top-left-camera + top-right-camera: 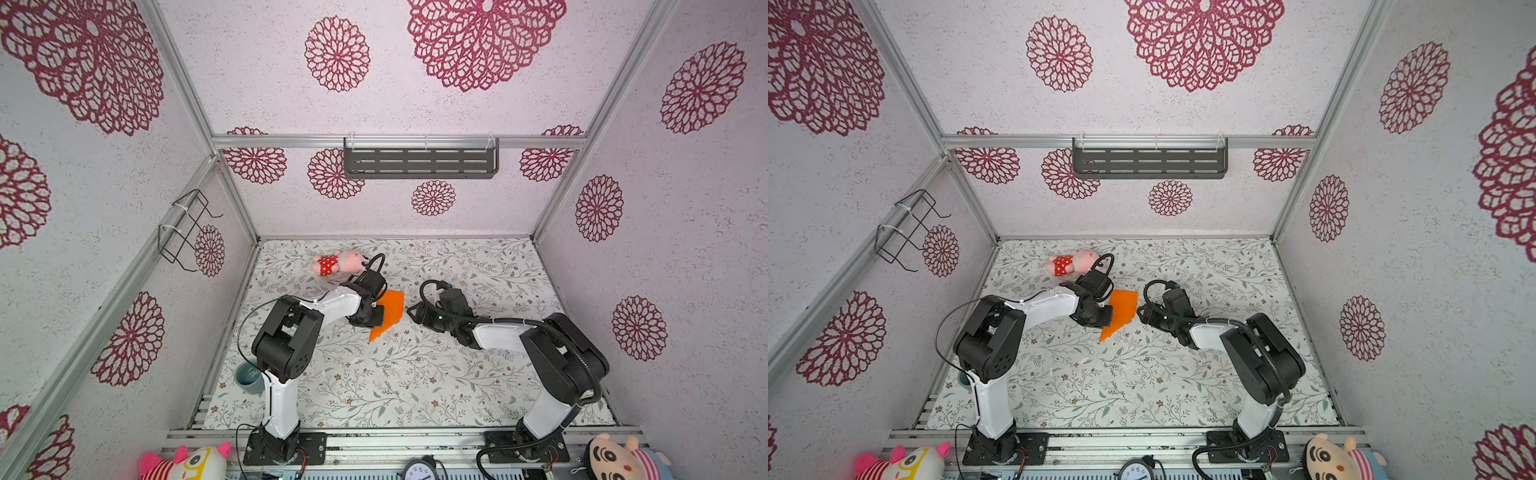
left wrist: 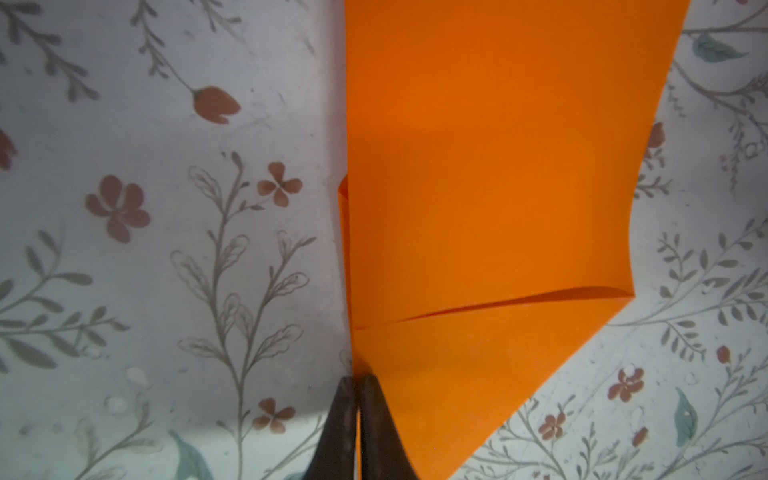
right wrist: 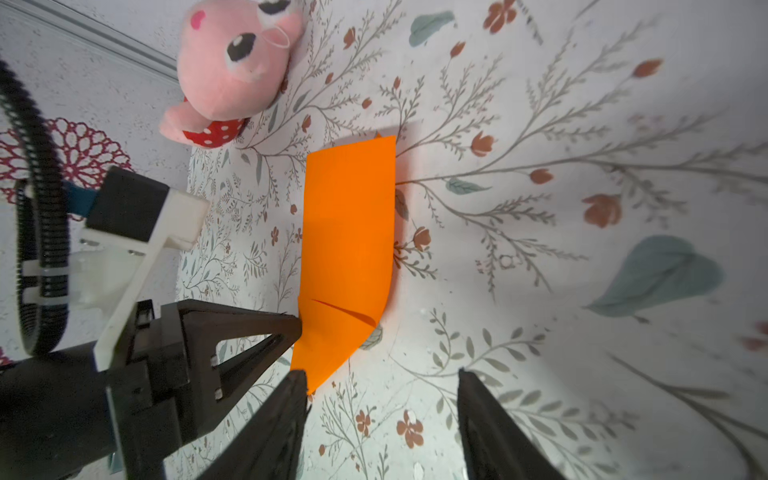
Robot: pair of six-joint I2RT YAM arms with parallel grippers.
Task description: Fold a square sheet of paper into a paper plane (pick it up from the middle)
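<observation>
Quick count: two arms, two grippers, one orange paper [image 1: 390,309], and three plush toys. One is the pink plush toy [image 1: 338,262] on the table [image 1: 415,386], and two more sit at the front rail, at 7 o'clock [image 1: 187,463] and 5 o'clock [image 1: 619,457]. There is one small dial [image 1: 417,471] at 6 o'clock.

Containers come to three. A grey-blue cup [image 1: 248,376] stands at the table's 8 o'clock edge, half behind the left arm, so I can't tell what's in it. A dark slotted shelf [image 1: 419,160] hangs on the back wall at 12 o'clock. A wire basket [image 1: 187,230] hangs on the side wall at 10 o'clock.

Now the paper: in both top views it sits near the table's middle, with the pink plush toy at its 11 o'clock. It's bright orange and partly folded. One corner flap is turned over with a slanted fold edge showing, the end towards 12 o'clock is squared, and a point aims at 7 o'clock. There is a shadow alongside it.

The left gripper [image 2: 356,390] is at the paper's 9 o'clock side, fingers pressed together on its long edge. The right gripper [image 3: 380,374] is at the 3 o'clock side with its jaws apart, holding nothing. Its fingers [image 3: 291,411] are just beside the paper's 3 o'clock edge.
</observation>
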